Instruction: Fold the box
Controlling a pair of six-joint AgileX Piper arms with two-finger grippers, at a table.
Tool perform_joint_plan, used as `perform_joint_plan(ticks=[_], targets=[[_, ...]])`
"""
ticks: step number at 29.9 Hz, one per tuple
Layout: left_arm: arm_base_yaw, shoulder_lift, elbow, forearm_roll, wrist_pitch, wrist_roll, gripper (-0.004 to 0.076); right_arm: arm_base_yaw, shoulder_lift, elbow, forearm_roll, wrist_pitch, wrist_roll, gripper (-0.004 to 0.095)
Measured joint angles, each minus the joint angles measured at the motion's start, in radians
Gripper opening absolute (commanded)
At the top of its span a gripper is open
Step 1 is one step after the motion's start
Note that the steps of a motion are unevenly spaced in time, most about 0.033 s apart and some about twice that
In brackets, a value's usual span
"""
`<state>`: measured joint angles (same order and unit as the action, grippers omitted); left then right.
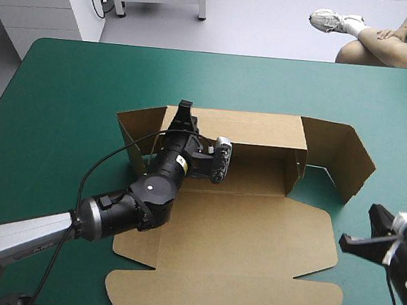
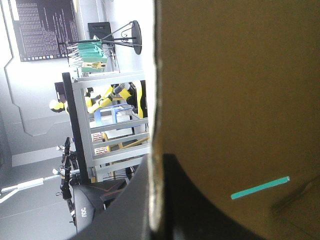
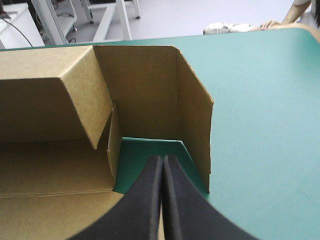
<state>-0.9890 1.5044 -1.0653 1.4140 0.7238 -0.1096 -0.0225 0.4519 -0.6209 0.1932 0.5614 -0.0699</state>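
The brown box (image 1: pixel 246 231) lies mid-table, its back wall (image 1: pixel 250 128) raised and its lid (image 1: pixel 223 298) flat toward the front edge. The left side flap (image 1: pixel 136 134) and right side flap (image 1: pixel 346 158) stand up at an angle. My left gripper (image 1: pixel 184 110) is at the back wall's left end. In the left wrist view its black fingers (image 2: pixel 200 200) straddle the board's edge (image 2: pixel 156 100), shut on it. My right gripper (image 1: pixel 360 229) hovers off the box's right front corner. It is shut (image 3: pixel 162 159) on nothing and points at the corner behind the right side flap (image 3: pixel 192 125).
Bare teal-green cover (image 1: pixel 61 107) surrounds the box on the left, far and right sides. The lid's rounded edge reaches close to the table's front edge. A narrow slot (image 2: pixel 260 187) in the board shows teal-green through it.
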Motion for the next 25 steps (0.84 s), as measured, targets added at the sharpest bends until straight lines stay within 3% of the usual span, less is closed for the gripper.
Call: perform_joint_plan(ticks=[11,20,25], targets=[[0.0,0.0,0.0,0.002,0.002,-0.011,-0.0008,0.0,0.723,-0.572,0.0,0.149,-0.098,-0.002],[0.0,0.0,0.0,0.002,0.002,-0.011,-0.0008,0.0,1.162,-0.95,0.029,0.191,-0.121,-0.002],[0.0,0.0,0.0,0.002,0.002,-0.011,-0.0008,0.0,1.274,-1.006,0.085,0.259,-0.146,-0.002]])
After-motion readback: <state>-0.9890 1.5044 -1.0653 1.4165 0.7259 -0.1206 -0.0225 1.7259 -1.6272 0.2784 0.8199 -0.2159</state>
